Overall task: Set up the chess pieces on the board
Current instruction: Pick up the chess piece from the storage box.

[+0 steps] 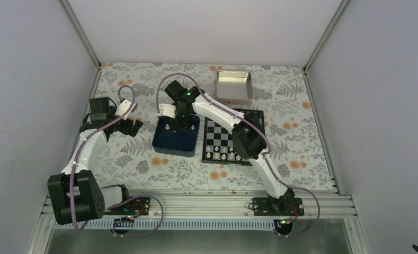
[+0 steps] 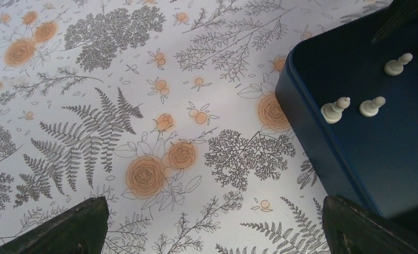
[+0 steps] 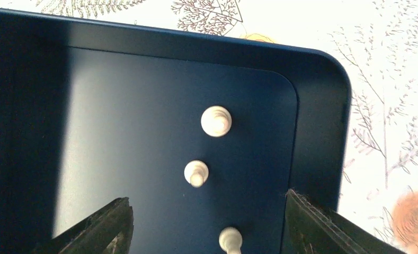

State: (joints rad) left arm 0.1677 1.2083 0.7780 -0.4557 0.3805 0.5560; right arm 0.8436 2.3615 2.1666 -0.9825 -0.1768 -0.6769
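Centre your open right pincer [image 3: 207, 228] on 1 of the chess pieces [image 3: 215, 120], seemingly upright, in the tray [image 3: 323, 100]; your left pincer [image 2: 212, 228] hangs open.

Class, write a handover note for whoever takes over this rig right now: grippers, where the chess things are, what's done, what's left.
Left gripper: open, empty, over the cloth beside the blue tray.
Right gripper: open, empty, over the tray.
Done: some chess pieces stand in the near rows of the board.
Left: at least four more in the tray, to move onto the board.
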